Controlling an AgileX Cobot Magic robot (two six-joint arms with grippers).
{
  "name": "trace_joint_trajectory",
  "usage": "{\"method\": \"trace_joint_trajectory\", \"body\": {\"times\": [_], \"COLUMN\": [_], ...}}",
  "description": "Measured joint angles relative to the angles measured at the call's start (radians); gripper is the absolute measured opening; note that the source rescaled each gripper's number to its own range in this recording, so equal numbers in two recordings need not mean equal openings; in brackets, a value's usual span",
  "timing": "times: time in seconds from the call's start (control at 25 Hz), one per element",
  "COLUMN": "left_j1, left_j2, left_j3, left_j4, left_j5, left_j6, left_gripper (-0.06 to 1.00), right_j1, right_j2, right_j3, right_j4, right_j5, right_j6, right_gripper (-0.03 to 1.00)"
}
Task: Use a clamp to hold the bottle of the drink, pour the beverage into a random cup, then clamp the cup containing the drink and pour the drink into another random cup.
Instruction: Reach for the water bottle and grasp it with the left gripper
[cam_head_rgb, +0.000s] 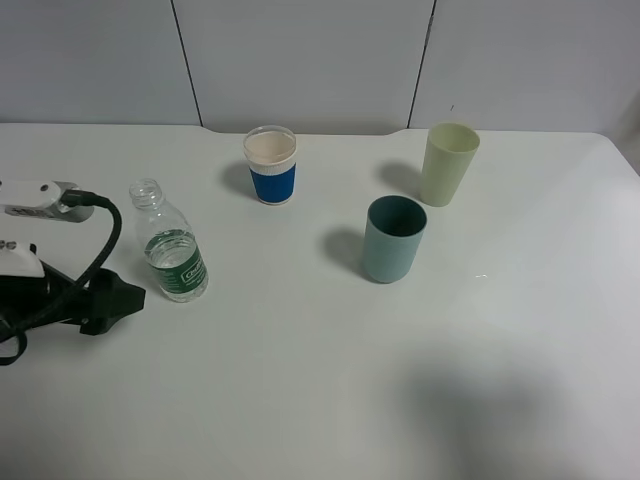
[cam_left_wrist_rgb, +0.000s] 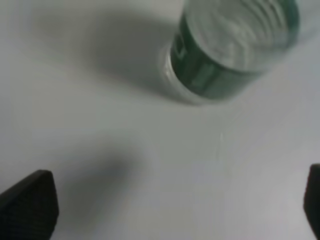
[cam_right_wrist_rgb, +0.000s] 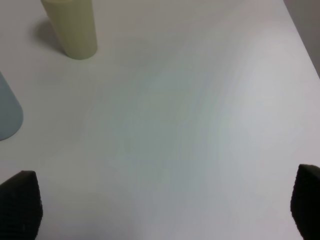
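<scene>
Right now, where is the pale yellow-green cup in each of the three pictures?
Exterior high: the pale yellow-green cup stands back right of centre, behind the teal tumbler.
Left wrist: not in it.
Right wrist: the cup stands beyond the teal tumbler.
Shared landmark: the teal tumbler.

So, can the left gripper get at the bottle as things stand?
Probably yes. The left gripper is open, the bottle stands upright just ahead of it, and only bare table shows between the two.
</scene>
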Motion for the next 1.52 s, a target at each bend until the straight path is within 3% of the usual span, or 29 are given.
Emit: {"method": "trace_joint_trajectory", "body": {"times": [0.2, 0.28, 0.32, 0.4, 0.52, 0.56, 0.6, 0.68, 0.88, 1.0, 1.04, 1.36, 1.52], "left_j1": [-0.041, -0.07, -0.07, -0.097, -0.108, -0.119, -0.128, -0.128, -0.128, -0.128, -0.128, -0.128, -0.128], "left_j2": [0.11, 0.157, 0.157, 0.178, 0.186, 0.199, 0.23, 0.23, 0.318, 0.498, 0.541, 0.792, 0.797], "left_j3": [0.003, 0.042, 0.042, 0.083, 0.104, 0.129, 0.184, 0.184, 0.231, 0.263, 0.263, 0.263, 0.263], "left_j4": [0.011, 0.058, 0.058, 0.092, 0.11, 0.15, 0.24, 0.24, 0.316, 0.384, 0.389, 0.405, 0.418], "left_j5": [-0.141, -0.278, -0.278, -0.396, -0.445, -0.525, -0.709, -0.709, -0.911, -1.256, -1.318, -1.375, -1.376], "left_j6": [-0.048, -0.065, -0.065, -0.094, -0.11, -0.138, -0.189, -0.189, -0.229, -0.273, -0.275, -0.278, -0.278], "left_gripper": [1.0, 1.0, 1.0, 1.0, 1.0, 1.0, 1.0, 1.0, 1.0, 1.0, 1.0, 1.0, 1.0], "right_j1": [0.0, 0.0, 0.0, 0.0, 0.0, 0.0, 0.0, 0.0, 0.0, 0.0, 0.0, 0.0, 0.0], "right_j2": [0.0, 0.0, 0.0, 0.0, 0.0, 0.0, 0.0, 0.0, 0.0, 0.0, 0.0, 0.0, 0.0], "right_j3": [0.0, 0.0, 0.0, 0.0, 0.0, 0.0, 0.0, 0.0, 0.0, 0.0, 0.0, 0.0, 0.0], "right_j4": [0.0, 0.0, 0.0, 0.0, 0.0, 0.0, 0.0, 0.0, 0.0, 0.0, 0.0, 0.0, 0.0], "right_j5": [0.0, 0.0, 0.0, 0.0, 0.0, 0.0, 0.0, 0.0, 0.0, 0.0, 0.0, 0.0, 0.0], "right_j6": [0.0, 0.0, 0.0, 0.0, 0.0, 0.0, 0.0, 0.0, 0.0, 0.0, 0.0, 0.0, 0.0], "right_gripper": [1.0, 1.0, 1.0, 1.0, 1.0, 1.0, 1.0, 1.0, 1.0, 1.0, 1.0, 1.0, 1.0]}}
